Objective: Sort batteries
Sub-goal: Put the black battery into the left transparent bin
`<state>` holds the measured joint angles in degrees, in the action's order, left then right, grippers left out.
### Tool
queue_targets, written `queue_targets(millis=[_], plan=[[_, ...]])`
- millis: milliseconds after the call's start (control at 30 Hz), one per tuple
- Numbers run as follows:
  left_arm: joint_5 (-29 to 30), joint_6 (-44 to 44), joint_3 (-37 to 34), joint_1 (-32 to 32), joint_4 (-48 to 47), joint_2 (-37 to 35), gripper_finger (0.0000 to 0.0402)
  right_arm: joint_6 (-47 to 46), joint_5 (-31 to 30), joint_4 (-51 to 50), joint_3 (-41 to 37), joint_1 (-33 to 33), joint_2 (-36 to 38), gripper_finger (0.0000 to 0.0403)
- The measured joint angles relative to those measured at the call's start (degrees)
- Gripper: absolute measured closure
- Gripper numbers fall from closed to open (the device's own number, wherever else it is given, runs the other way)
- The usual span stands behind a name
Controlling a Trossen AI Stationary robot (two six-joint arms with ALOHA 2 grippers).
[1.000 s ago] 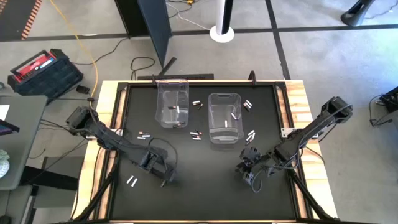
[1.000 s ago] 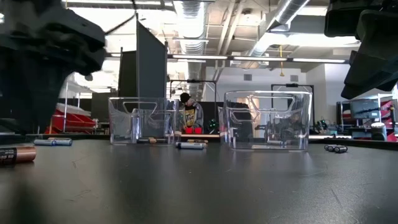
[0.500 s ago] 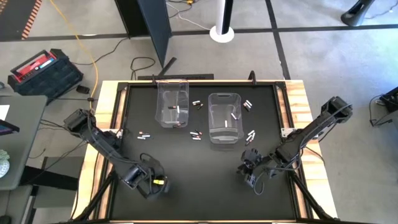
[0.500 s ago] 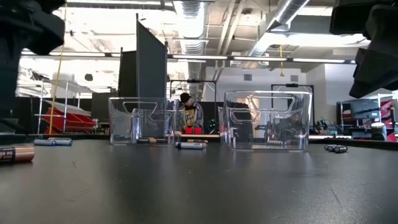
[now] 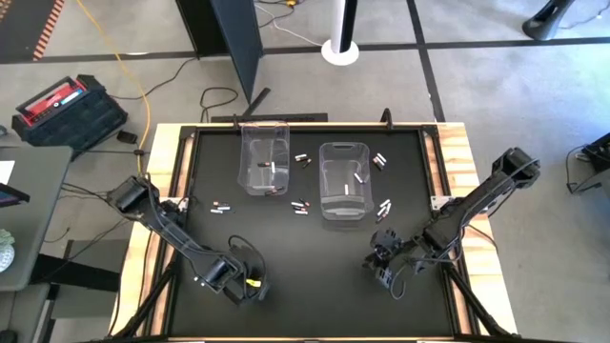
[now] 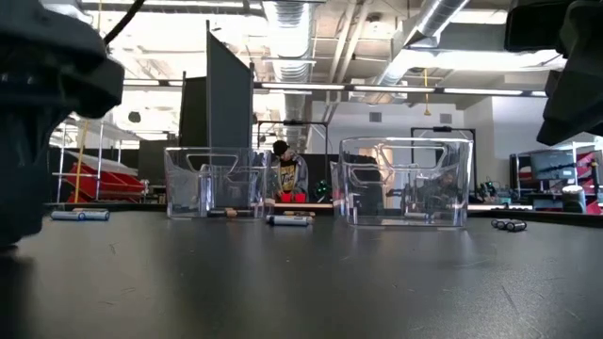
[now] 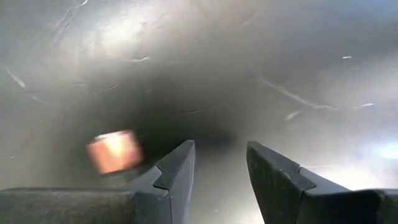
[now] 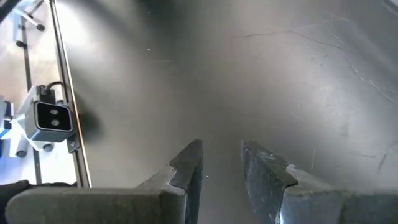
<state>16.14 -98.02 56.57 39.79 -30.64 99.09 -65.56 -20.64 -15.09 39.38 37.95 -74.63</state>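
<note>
Picking out the left gripper (image 7: 219, 149) down low over the black table (image 5: 315, 276), well to the robot's side of the left clear bin (image 5: 246, 152). Seeing jaws parted with a plain gap and nothing at all between them. Spotting a blurred copper-ended cell (image 7: 112, 151) just beside one finger, outside the gap; touching or not, cannot tell.

Finding the right gripper (image 8: 221, 149) also on the robot's side of that bin and well off to its right, up well above the table, parted about as far, holding nothing.

Counting the other batteries (image 5: 301, 205) lying loose around that bin: a few just to its right, a pair a little in front and to its left, more farther right. Noting a couple already inside it, and others in the second clear bin (image 5: 344, 146) just to its right.

Judging the step as lining up on that copper-ended cell, with most of the sorting left to do.

Now the worry: closing here would pinch only air, or clip the cell with the outside of a finger and send a round thing rolling away from the bin. Shifting sideways too low could shove it along instead of straddling it. Grabbing it near one end could let it pivot and drop short of the bin
</note>
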Motion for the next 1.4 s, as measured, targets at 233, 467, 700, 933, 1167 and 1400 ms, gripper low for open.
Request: queue_targets(millis=[233, 467, 700, 933, 1167, 1400], plan=[[-0.5, 0.0, 0.1, 0.0, 1.1, -0.3, 0.0258, 0.0, 0.0, 0.8, 0.0, 0.0, 0.0, 0.0276], [0.2, 1.9, 9.1, -0.2, -19.2, -0.6, 0.0258, 0.0, 0.0, 0.8, 0.0, -0.2, 0.0, 0.0276], [4.0, -16.3, 15.5, 4.6, -43.3, -0.7, 0.0258, 0.0, 0.0, 0.9, 0.0, -0.2, 0.0, 0.0276], [12.4, -29.0, 15.0, 15.1, -41.7, 1.3, 0.0258, 0.0, 0.0, 1.8, 0.0, 0.3, 0.0, 0.0276], [8.4, -28.9, 15.0, 14.3, -38.3, 9.1, 0.0258, 0.0, 0.0, 2.0, 0.0, 0.2, 0.0, 0.0276], [3.1, -29.2, 15.0, 12.6, -47.5, 10.0, 0.0258, 0.0, 0.0, 2.0, 0.0, 0.2, 0.0, 0.0276]])
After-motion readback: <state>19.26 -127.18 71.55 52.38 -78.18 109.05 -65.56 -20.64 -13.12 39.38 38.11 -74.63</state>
